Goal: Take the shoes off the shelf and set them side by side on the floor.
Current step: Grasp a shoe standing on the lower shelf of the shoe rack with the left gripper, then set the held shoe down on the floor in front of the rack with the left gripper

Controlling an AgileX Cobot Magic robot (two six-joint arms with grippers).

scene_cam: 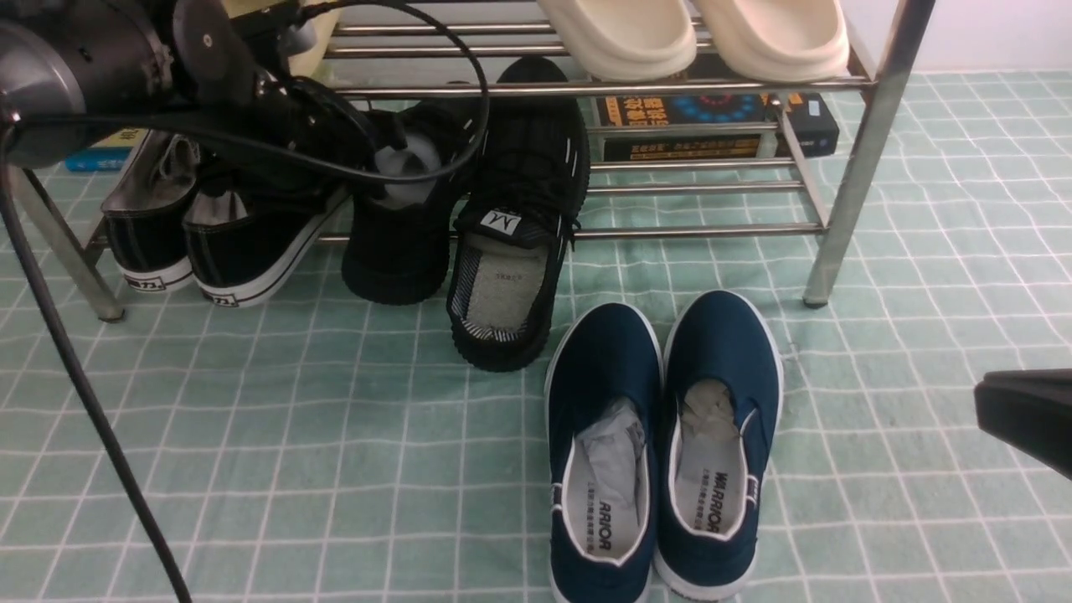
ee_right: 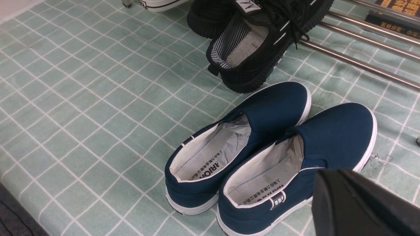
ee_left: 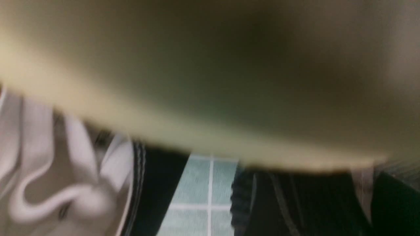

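Observation:
Two navy slip-on shoes (scene_cam: 662,444) (ee_right: 272,150) stand side by side on the pale green floor (scene_cam: 335,461), in front of the steel-rod shelf (scene_cam: 854,167). One black knit sneaker (scene_cam: 519,218) (ee_right: 256,42) slopes off the lower tier with its heel on the floor. Its mate (scene_cam: 402,234) (ee_left: 295,203) is beside it, heel down past the shelf's front rod. My left gripper (scene_cam: 387,163) is at this shoe's opening; its jaws are hidden among the black parts, and the left wrist view is blurred. My right gripper (scene_cam: 984,406) (ee_right: 323,200) hovers shut and empty, right of the navy pair.
Black canvas sneakers with white soles (scene_cam: 226,243) and white laces (ee_left: 65,183) sit at the shelf's left end. Cream slides (scene_cam: 620,33) rest on the upper tier. Dark boxes (scene_cam: 712,126) lie behind the lower rods. A black cable (scene_cam: 84,385) hangs at the left.

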